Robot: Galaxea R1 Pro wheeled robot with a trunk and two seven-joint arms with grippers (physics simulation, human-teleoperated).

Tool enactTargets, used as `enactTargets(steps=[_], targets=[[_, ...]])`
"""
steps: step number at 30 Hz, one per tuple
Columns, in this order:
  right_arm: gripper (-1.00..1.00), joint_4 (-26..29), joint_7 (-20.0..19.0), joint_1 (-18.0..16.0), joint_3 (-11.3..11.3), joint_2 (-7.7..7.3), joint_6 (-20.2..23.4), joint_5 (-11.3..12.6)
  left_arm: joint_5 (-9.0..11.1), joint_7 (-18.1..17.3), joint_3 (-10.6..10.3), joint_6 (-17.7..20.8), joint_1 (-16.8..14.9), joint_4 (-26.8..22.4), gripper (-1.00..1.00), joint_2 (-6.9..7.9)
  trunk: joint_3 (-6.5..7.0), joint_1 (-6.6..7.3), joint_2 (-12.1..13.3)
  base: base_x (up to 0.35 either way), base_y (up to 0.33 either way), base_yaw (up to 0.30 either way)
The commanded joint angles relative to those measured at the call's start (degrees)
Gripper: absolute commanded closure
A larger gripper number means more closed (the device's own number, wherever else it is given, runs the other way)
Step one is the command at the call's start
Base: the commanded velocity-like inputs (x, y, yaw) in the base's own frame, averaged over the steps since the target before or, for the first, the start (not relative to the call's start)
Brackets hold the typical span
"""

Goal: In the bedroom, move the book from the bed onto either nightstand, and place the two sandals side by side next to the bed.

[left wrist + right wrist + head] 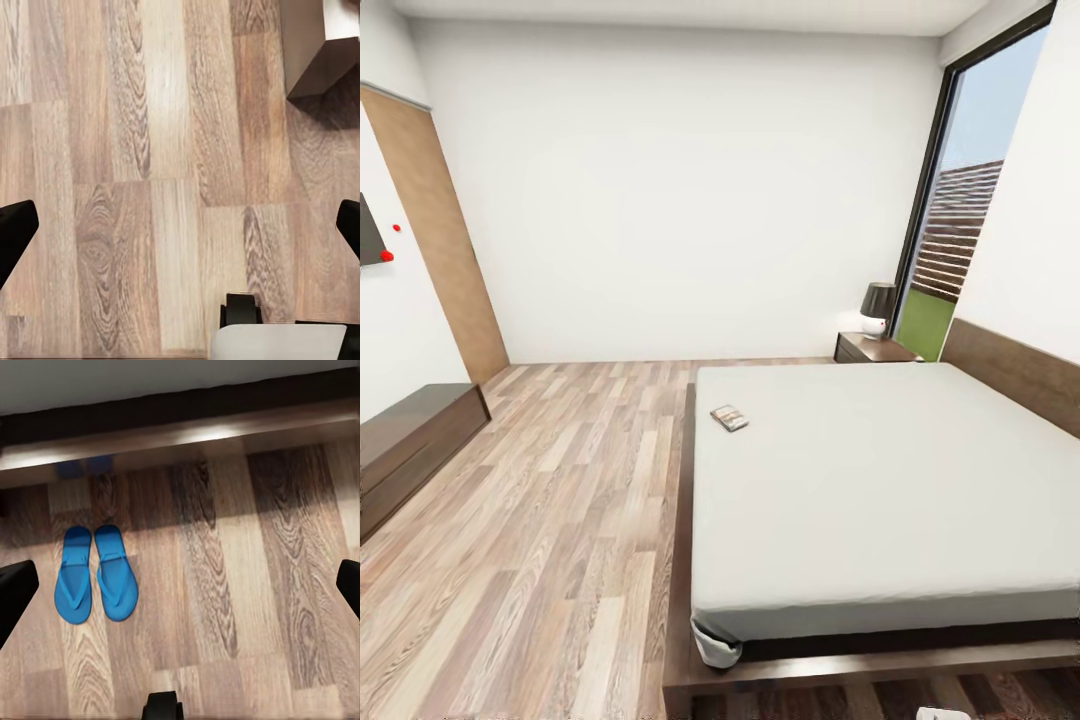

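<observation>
The bed [880, 500], a dark frame with a pale mattress, carries the book [729, 418] near its far left corner, at about twelve o'clock in the head view. At two o'clock the nightstand [872, 349] stands by the headboard with a dark-shaded lamp [877, 306] on top, beside the tall window [958, 240]. A long low bench [410, 440] sits against the left wall at nine o'clock. Wood-plank floor [550, 520] and white walls complete the bedroom.

The right wrist view shows the two sandals [96, 574] side by side on the floor, a narrow gap between them, near the bed frame's edge, at ten o'clock from the right gripper [180, 585], whose fingers are spread wide and empty. The left gripper [180, 225] is likewise spread wide, empty, above bare planks.
</observation>
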State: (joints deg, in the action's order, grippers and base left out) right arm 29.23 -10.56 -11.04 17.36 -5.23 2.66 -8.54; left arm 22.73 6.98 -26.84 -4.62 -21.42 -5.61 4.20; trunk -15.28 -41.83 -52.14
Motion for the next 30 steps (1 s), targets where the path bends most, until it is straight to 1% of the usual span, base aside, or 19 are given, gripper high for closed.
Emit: enactTargets(steps=[1, 9, 19, 30], targets=[[-1.0, 0.12, -0.51, -0.03, 0.48, 0.08, 0.27, -0.6, 0.47, 0.21, -0.5, -0.12, -0.02, -0.02, -1.0, 0.02, -0.08, 0.02, -0.06, -0.206, 0.031, 0.0], [-1.0, 0.13, -0.51, -0.03, 0.42, 0.12, 0.31, -0.6, 0.54, 0.2, -0.5, -0.16, -0.02, -0.06, -1.0, 0.01, -0.08, 0.02, -0.06, -0.11, 0.016, 0.0], [-1.0, 0.13, -0.51, -0.03, 0.39, 0.13, 0.28, -0.62, 0.56, 0.2, -0.5, -0.13, -0.02, -0.07, -1.0, 0.01, -0.08, 0.02, -0.06, -0.016, 0.007, 0.0], [-1.0, 0.13, -0.51, -0.04, 0.39, 0.21, 0.3, -0.67, 0.58, 0.21, -0.5, -0.14, -0.02, -0.1, -1.0, 0.01, -0.08, 0.02, -0.06, -0.002, 0.046, 0.0]])
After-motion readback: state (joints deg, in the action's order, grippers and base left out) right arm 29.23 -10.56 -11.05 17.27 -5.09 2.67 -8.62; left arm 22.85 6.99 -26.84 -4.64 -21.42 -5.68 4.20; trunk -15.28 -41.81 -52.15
